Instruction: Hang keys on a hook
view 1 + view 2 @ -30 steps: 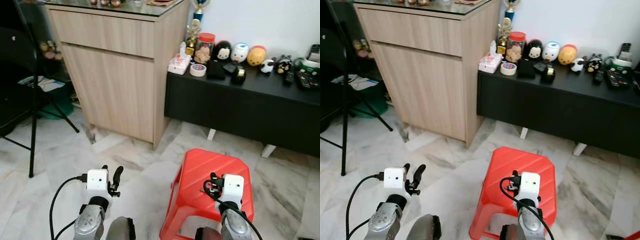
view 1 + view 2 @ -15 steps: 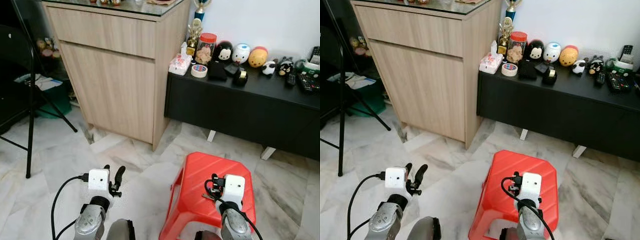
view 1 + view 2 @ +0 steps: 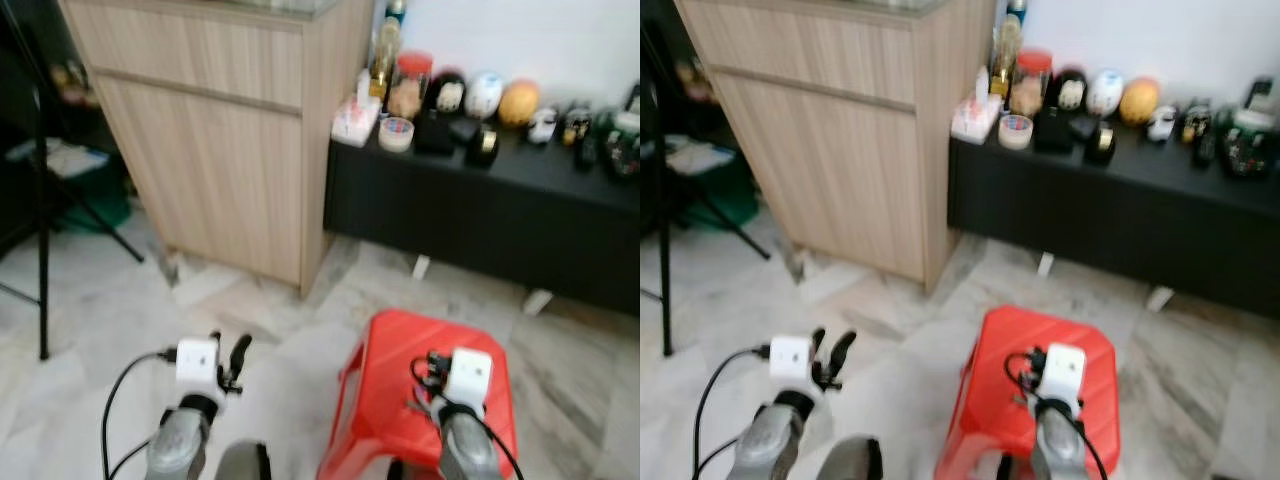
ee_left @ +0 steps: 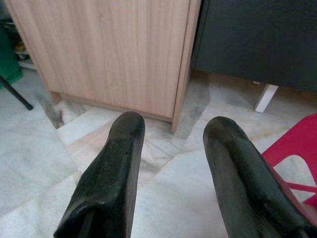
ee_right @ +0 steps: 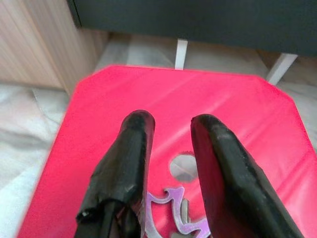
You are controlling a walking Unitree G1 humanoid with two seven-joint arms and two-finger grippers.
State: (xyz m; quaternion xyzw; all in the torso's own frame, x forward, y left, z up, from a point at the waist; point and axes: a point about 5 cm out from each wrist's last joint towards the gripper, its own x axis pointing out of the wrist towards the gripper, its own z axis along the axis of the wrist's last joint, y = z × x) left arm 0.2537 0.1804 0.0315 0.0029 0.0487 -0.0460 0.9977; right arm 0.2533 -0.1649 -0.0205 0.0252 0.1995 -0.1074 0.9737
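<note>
A purple keyring with keys (image 5: 171, 220) lies on the top of a red plastic stool (image 3: 400, 385), near a round hole in the seat. My right gripper (image 5: 173, 121) hovers just over the stool with its fingers open, and the keys sit low between the two finger bases; I cannot tell whether they touch. My left gripper (image 4: 171, 129) is open and holds nothing, out over the marble floor to the left of the stool (image 4: 297, 153), facing the cabinet's lower corner.
A tall light-wood cabinet (image 3: 220, 130) stands ahead on the left. A low black bench (image 3: 500, 200) to its right carries toys, a jar and a tape roll. A black folding chair leg (image 3: 40, 220) stands at far left. Marble floor lies between.
The whole picture has shifted slightly and gone blurred, so the camera is moving. Both arms have moved a little, and the stool stays under the right gripper.
</note>
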